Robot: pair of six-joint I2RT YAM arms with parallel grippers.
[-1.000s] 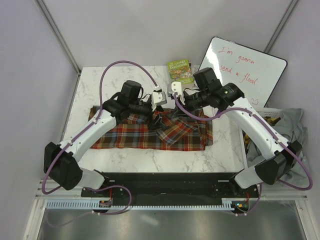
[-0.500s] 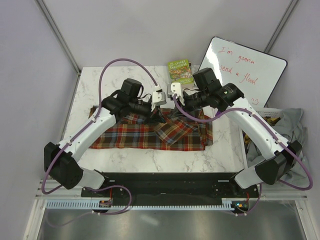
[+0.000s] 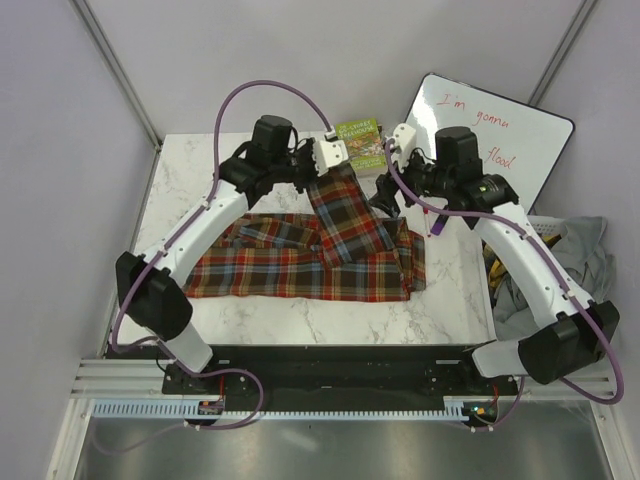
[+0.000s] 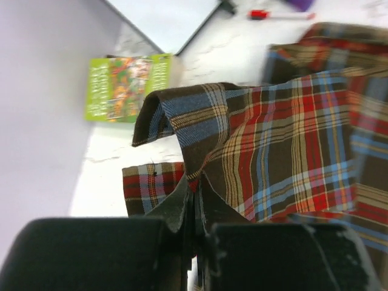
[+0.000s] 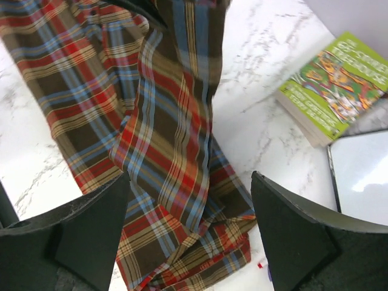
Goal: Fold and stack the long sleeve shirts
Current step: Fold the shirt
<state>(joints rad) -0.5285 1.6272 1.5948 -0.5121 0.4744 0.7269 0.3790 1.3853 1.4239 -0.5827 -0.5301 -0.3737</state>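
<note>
Left gripper (image 4: 194, 199): jaws fully closed, pinching a fold of the red-orange, brown and blue plaid flannel shirt (image 3: 262, 270). It holds a long strip of that cloth raised off the white marble-pattern table (image 3: 195, 170), near the far edge.

Right gripper (image 5: 189, 179): jaws wide apart and holding nothing. Its black fingers (image 5: 91, 225) hang just right of the raised strip, no contact visible.

Counts:
- 1 plaid shirt, mostly lying flat mid-table, soft and creased, with the right end bunched.
- 1 green paperback book (image 3: 362, 143), flat at the far edge, just beyond the raised cloth.
- 1 white rectangular whiteboard (image 3: 505, 140) with red handwriting and rounded corners, leaning far right.
- 1 heap of grey cloth (image 3: 588, 250), off the table's right side.
</note>
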